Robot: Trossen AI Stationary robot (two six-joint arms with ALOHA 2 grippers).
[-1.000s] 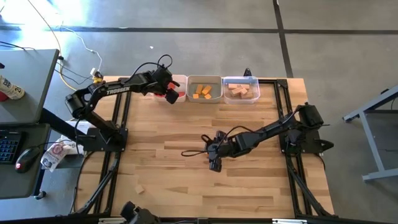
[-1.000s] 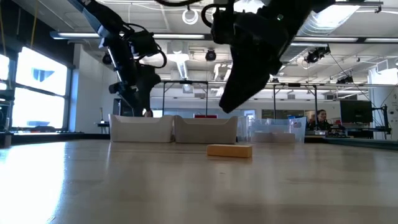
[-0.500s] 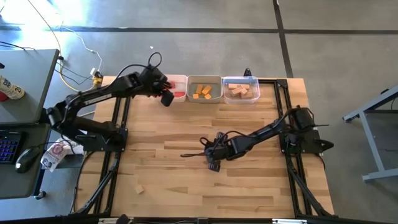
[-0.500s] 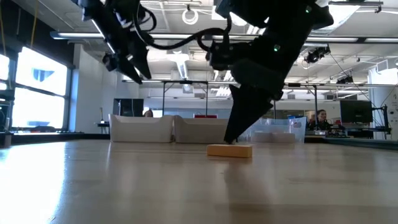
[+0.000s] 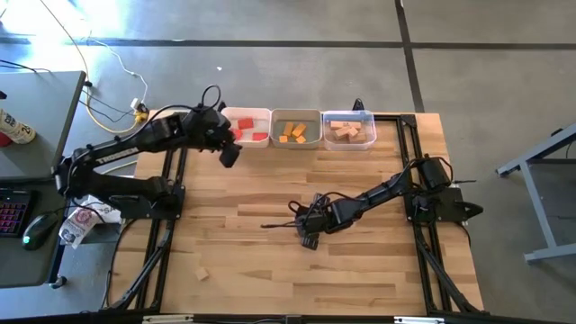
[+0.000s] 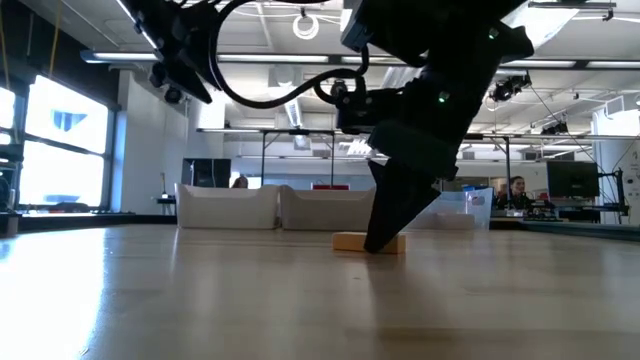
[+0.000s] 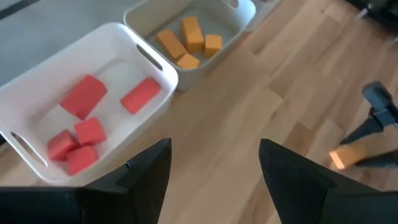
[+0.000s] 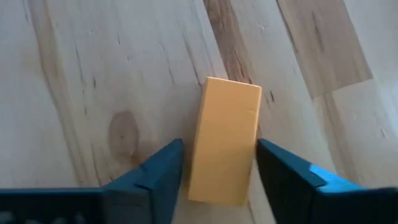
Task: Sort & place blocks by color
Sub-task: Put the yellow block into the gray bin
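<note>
An orange-yellow bar block (image 8: 224, 149) lies flat on the table, also seen in the low view (image 6: 348, 241). My right gripper (image 8: 219, 144) (image 5: 309, 239) is down at the table and open, with one finger along each long side of the bar. My left gripper (image 7: 214, 168) (image 5: 229, 154) hangs open and empty above the table, just near of the white bin (image 5: 236, 115) that holds several red blocks (image 7: 84, 96). The middle bin (image 5: 274, 130) holds orange-yellow blocks (image 7: 186, 40). The clear bin (image 5: 369, 137) holds pale wood blocks (image 5: 346, 131). My right gripper slants down from the table's right side, its fingers lying along the bar. One fingertip (image 8: 267, 155) is right at a long side (image 8: 254, 134); whether it touches, I cannot tell. A slim gap shows at the other fingertip (image 8: 168, 158). The bar rests flat on the table.
The three bins stand in a row at the table's far edge. One pale wood block (image 5: 202, 274) lies near the front left. Black frame rails (image 5: 171, 225) run along both sides of the wooden top. A desk with keyboard and mouse (image 5: 36, 229) stands left of the table.
My left gripper has drawn back from over the red bin toward the table's near left and has risen. My right gripper has sunk to the table, its fingers coming down around the orange-yellow bar, which has stayed in place.
</note>
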